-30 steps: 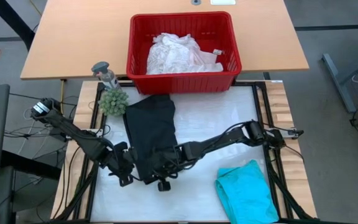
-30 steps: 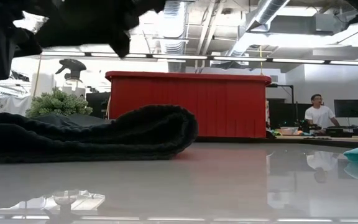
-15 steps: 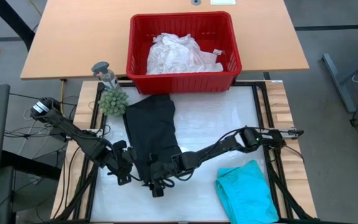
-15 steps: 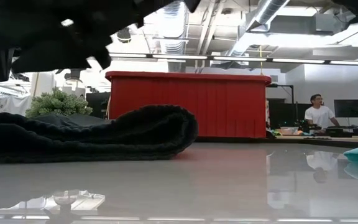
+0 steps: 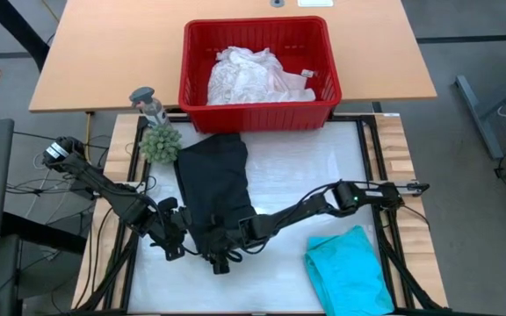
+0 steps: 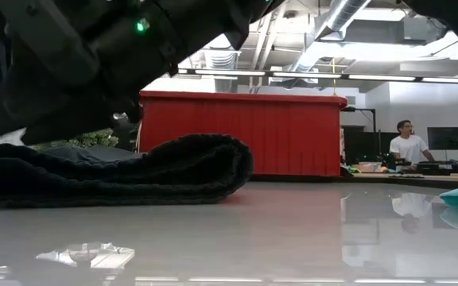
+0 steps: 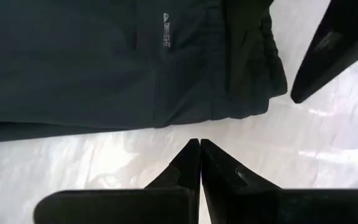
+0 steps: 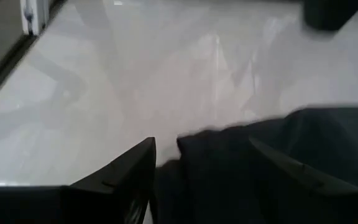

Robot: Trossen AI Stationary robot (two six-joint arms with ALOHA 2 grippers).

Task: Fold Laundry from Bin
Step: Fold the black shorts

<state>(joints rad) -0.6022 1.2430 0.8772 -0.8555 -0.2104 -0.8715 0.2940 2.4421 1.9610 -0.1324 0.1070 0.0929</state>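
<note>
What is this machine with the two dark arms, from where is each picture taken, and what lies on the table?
It is a robot with two arms, each ending in a two-finger pincer. One picture looks straight down, one looks level across the table, and two come from cameras on the wrists.

On the white table lies a folded black garment and a teal garment. Behind stands a red bin with white laundry inside. A small plant and a spray bottle stand beside it.

The left pincer is shut and holds nothing, just off the garment's edge. The right pincer is open, its fingers on either side of that garment's near edge.
</note>
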